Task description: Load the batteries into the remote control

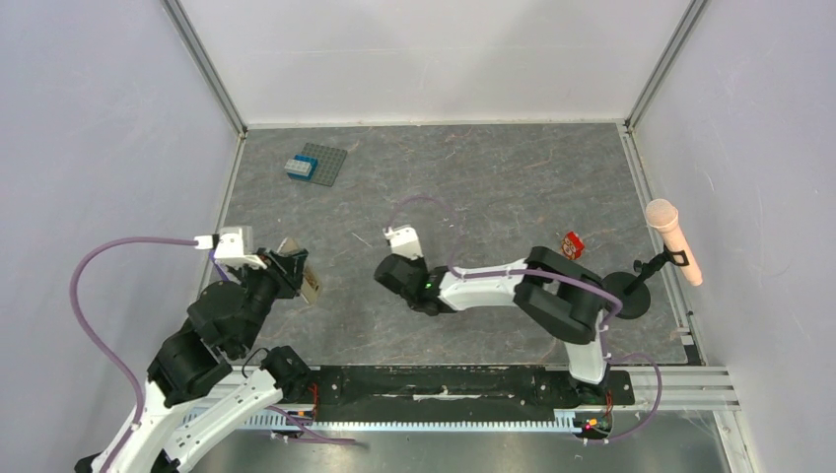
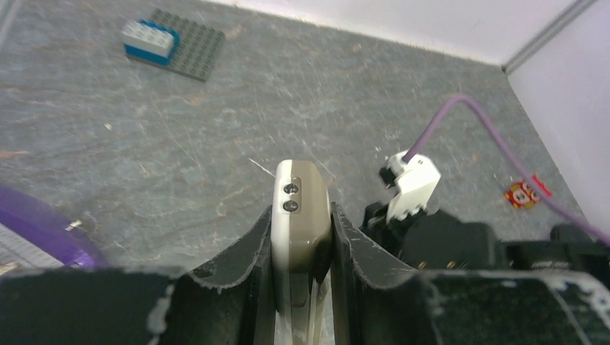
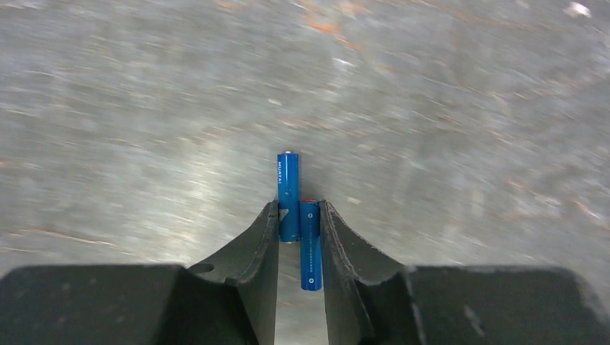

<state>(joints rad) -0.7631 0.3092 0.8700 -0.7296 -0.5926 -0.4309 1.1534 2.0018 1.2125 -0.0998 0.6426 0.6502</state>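
My left gripper (image 2: 302, 210) is shut on the remote control (image 2: 298, 192), held edge-on with its tan back facing right and one end sticking out past the fingertips. In the top view the remote (image 1: 310, 281) is at the left of the table, in the left gripper (image 1: 293, 266). My right gripper (image 3: 298, 210) is shut on two blue batteries (image 3: 289, 188) side by side between its fingers, one reaching further forward, just above the table. In the top view the right gripper (image 1: 391, 274) is at mid-table, right of the remote and apart from it; the batteries are hidden there.
A blue toy brick on a grey studded plate (image 1: 317, 164) lies at the back left, also in the left wrist view (image 2: 180, 47). A small red-and-white object (image 1: 572, 244) lies to the right. A pink microphone on a black stand (image 1: 673, 241) stands at the right edge.
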